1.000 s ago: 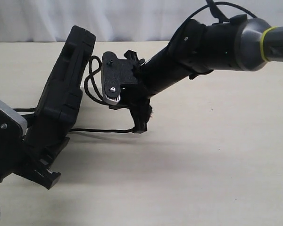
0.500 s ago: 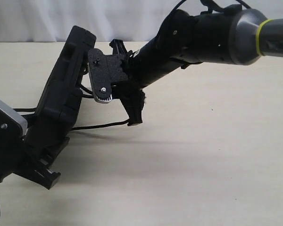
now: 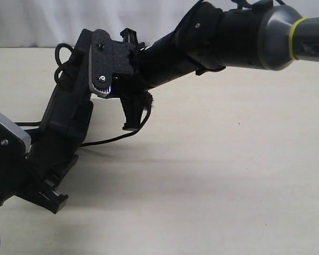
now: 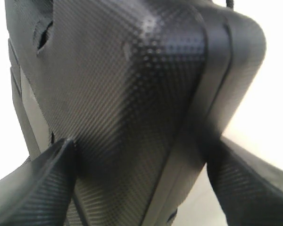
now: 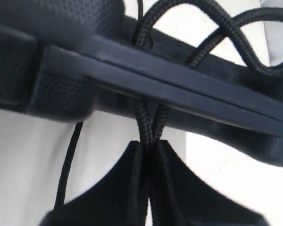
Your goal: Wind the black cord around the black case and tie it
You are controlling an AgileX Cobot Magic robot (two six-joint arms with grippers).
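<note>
The black case (image 3: 69, 111) stands tilted on end, its lower part clamped in my left gripper (image 3: 56, 159). The left wrist view is filled by the case (image 4: 132, 94), with my left gripper (image 4: 141, 150) shut on it, a finger on each side. My right gripper (image 3: 98, 74) is at the case's upper end, shut on two strands of the black cord (image 5: 148, 122). These strands cross the case's edge (image 5: 132, 70) and loop beyond it. A cord loop (image 3: 61, 53) shows over the case top. Another stretch of the cord (image 3: 112, 139) hangs down to the table.
The beige table (image 3: 228, 175) stretches to the right and front. The right arm (image 3: 239, 40) reaches in from the upper right above the table. A white curtain (image 3: 37, 21) hangs behind. A farther stretch of the black cord runs beside the right fingers.
My right gripper has moved up and to the left with the cord, from beside the case's middle to its upper end. A cord loop now shows over the case top.
</note>
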